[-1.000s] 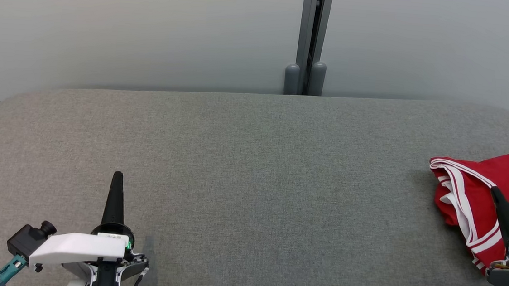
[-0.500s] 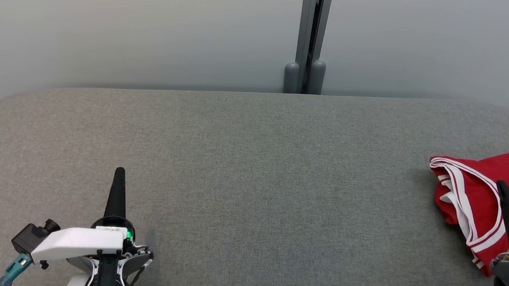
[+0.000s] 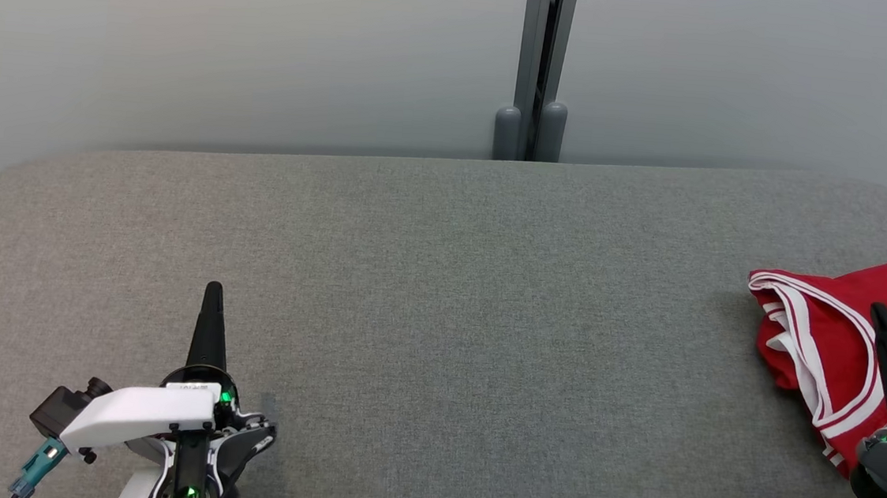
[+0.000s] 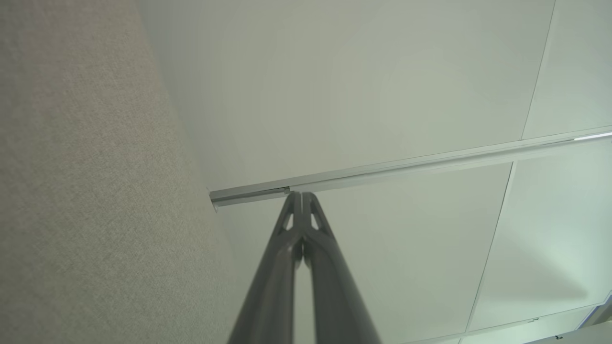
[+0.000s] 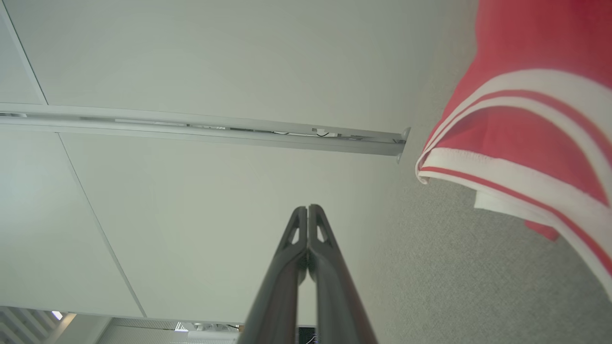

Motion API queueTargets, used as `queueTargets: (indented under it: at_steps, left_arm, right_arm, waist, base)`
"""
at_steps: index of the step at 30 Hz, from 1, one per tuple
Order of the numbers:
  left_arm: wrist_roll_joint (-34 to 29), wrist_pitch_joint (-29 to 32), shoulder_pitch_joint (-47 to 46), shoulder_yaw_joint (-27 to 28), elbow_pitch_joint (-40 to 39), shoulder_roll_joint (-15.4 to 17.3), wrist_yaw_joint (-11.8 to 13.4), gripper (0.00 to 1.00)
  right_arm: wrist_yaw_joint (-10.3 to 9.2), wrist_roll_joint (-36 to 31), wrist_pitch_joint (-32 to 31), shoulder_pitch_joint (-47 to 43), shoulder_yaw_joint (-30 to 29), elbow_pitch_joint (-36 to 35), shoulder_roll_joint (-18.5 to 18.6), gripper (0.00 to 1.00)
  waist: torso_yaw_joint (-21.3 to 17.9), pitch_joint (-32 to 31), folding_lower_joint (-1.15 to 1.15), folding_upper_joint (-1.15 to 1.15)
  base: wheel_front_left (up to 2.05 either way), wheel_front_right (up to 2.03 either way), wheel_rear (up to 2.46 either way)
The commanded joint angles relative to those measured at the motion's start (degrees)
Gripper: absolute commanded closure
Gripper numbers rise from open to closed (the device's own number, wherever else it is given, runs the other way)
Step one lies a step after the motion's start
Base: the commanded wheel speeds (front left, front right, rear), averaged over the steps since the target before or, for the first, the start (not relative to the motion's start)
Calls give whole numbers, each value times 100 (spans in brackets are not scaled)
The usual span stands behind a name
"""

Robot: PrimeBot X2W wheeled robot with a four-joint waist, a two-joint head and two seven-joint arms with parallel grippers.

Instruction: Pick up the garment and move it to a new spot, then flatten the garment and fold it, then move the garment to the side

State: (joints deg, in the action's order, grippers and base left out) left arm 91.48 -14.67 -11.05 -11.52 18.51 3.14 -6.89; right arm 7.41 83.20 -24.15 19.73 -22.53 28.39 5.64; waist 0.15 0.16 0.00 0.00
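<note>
The garment (image 3: 824,342) is a red jersey with white trim and dark numbers, folded into a bundle at the far right edge of the grey padded table (image 3: 440,296). Its striped hem (image 5: 516,157) hangs into the right wrist view. My right gripper (image 3: 879,311) is shut and empty, its tip raised over the jersey's right part. My left gripper (image 3: 213,289) is also shut with nothing in it, held above the table at the lower left, far from the jersey. Both pairs of closed fingers (image 4: 300,224) (image 5: 307,234) point up at the pale wall.
A pale partition wall (image 3: 238,43) runs behind the table, split by a grey post (image 3: 537,66) with two round feet at centre back. The table's rounded corners fall away at the far left and right.
Both grippers have crept a little upward in the head view and the right one has drifted slightly right. The jersey lies as before.
</note>
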Motion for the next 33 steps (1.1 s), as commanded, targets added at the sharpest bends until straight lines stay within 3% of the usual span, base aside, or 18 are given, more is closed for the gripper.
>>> queueTargets:
  at_steps: [1, 11, 33]
  left_arm:
    - [98, -18, -143, -3, 12, 20, -39, 100]
    - [424, -38, -224, -24, 82, -25, -86, 100]
    - [417, -41, -229, -25, 80, -26, -75, 100]
  right_arm:
    - [14, 139, -43, 139, -40, 33, 60, 100]
    - [14, 479, -130, 252, -83, 196, 84, 100]
    - [14, 514, -80, 208, -25, 201, 109, 100]
  waist:
    - [-1, 3, 0, 0]
    - [-8, 19, 0, 0]
    - [-8, 20, 0, 0]
  base:
    - [0, 0, 0]
    - [0, 0, 0]
    - [0, 0, 0]
